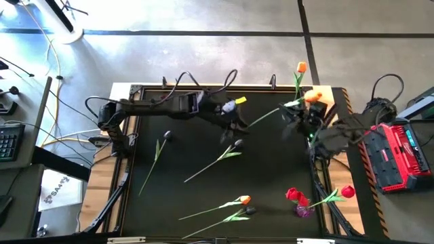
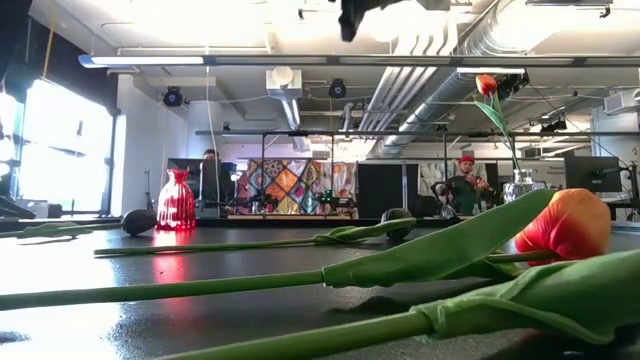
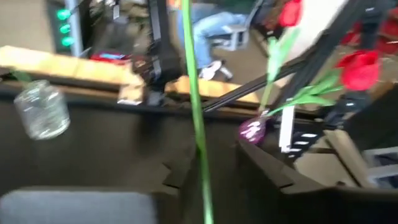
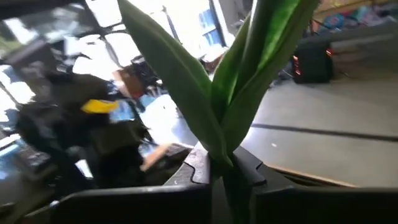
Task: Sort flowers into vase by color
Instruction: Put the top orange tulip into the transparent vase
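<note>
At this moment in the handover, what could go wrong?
The right gripper pinches the orange tulip at its leaves, so the stem could slip. The left gripper is close by along that stem and could tug it. The orange tulip in the vase nearby could get knocked.

Red, orange, blk flowers (image 1: 230,153); purple vase (image 1: 303,211)

No legible text, label or number on any surface; white sheet (image 1: 57,192) beside table (image 1: 203,183): print unreadable.
</note>
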Action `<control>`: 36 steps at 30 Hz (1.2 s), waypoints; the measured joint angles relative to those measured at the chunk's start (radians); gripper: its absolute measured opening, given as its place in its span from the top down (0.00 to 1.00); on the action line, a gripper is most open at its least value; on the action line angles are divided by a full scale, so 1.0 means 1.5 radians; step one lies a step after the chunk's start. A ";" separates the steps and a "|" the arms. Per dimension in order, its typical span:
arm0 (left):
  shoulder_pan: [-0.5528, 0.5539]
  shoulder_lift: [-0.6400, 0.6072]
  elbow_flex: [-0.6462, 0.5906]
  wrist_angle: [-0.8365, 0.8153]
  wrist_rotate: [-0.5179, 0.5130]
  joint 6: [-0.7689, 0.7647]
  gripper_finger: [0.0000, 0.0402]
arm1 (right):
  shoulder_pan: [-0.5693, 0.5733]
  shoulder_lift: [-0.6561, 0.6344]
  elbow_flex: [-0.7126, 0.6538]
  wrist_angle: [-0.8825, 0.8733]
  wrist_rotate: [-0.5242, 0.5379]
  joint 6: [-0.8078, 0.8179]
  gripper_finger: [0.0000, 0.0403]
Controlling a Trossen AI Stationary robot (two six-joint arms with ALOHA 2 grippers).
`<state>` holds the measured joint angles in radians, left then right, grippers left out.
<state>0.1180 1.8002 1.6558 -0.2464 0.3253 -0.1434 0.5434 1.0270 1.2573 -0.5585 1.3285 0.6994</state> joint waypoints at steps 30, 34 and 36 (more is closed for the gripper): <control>0.158 0.031 0.001 -0.032 0.018 -0.007 0.60 | -0.501 -0.110 0.000 -0.551 -0.263 0.134 1.00; 0.177 0.049 0.001 -0.032 0.064 -0.006 0.60 | -0.550 -0.105 0.000 -0.504 -0.260 0.079 1.00; 0.183 0.058 0.001 -0.031 0.073 -0.008 0.60 | -0.574 -0.103 0.000 -0.485 -0.265 0.055 1.00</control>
<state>0.3926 1.8867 1.6569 -0.2934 0.4347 -0.1552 -0.3183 0.8725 1.2575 -1.2853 0.9315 0.7825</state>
